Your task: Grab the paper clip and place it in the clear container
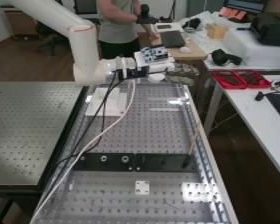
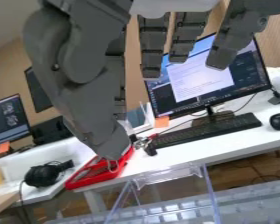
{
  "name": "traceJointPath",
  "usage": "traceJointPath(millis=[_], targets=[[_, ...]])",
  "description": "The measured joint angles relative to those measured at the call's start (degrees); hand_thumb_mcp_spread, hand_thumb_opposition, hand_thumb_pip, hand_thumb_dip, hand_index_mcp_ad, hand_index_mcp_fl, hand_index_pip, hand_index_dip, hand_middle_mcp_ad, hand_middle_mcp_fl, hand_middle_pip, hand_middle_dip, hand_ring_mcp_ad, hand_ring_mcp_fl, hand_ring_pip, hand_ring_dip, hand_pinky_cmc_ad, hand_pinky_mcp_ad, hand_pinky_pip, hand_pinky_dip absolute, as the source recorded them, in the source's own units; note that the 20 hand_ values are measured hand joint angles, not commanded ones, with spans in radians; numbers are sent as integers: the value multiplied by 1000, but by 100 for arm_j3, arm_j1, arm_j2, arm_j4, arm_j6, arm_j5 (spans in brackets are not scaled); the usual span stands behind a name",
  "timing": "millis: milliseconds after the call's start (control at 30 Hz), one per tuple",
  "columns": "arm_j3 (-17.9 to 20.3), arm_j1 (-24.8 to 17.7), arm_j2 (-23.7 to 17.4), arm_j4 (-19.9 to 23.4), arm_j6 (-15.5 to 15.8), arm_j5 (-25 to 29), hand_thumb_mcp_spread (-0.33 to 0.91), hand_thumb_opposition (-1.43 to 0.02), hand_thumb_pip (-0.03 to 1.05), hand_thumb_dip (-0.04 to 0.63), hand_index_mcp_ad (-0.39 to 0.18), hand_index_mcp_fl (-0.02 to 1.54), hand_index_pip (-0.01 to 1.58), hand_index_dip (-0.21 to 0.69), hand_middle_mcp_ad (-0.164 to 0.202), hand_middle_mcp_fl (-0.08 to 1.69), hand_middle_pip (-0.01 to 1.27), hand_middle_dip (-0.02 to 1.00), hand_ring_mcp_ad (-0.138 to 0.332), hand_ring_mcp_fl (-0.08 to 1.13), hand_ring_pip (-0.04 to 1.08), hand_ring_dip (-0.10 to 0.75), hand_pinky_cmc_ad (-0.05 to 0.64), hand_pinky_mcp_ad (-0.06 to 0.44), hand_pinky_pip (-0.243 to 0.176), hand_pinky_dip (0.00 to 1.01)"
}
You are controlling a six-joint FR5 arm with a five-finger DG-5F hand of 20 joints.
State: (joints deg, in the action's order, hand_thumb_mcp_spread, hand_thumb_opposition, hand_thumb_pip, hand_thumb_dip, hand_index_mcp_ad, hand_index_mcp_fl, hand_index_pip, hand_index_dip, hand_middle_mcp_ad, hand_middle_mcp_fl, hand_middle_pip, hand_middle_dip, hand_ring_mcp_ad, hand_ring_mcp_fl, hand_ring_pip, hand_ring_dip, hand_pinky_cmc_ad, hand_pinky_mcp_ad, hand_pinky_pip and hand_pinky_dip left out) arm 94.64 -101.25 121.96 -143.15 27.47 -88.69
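In the high view the hand (image 1: pixel 182 75) is above the bench's far right end. Seen in the wrist view, the hand (image 2: pixel 91 97) has its thumb and one finger brought together, with the other fingers hanging apart. A thin wire paper clip (image 2: pixel 113 164) pokes out at the thumb's tip, pinched there; the contact itself is partly hidden. Beyond and below the fingertips in the wrist view stands the clear container (image 2: pixel 169 176), upright, with its transparent walls and rim visible and apart from the clip.
Black plates (image 1: pixel 104 161) cross the perforated bench (image 1: pixel 157 195), and a white block (image 1: pixel 105 103) sits at its far left. Red trays (image 1: pixel 227 80) lie on the white desk (image 1: pixel 257 117) to the right. Cables hang from the arm over the bench.
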Motion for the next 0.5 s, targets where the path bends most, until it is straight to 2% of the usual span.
traceJointPath(millis=[233, 500], targets=[[20, -69, 196, 73, 105, 518, 520, -1012, 658, 298, -171, 623, 1358, 93, 61, 175, 138, 204, 84, 2, 112, 82, 295, 216, -26, 188], [180, -97, 211, 206, 158, 606, 520, -1012, 658, 298, -168, 623, 1358, 93, 61, 187, 138, 204, 84, 2, 110, 82, 295, 215, -26, 192]])
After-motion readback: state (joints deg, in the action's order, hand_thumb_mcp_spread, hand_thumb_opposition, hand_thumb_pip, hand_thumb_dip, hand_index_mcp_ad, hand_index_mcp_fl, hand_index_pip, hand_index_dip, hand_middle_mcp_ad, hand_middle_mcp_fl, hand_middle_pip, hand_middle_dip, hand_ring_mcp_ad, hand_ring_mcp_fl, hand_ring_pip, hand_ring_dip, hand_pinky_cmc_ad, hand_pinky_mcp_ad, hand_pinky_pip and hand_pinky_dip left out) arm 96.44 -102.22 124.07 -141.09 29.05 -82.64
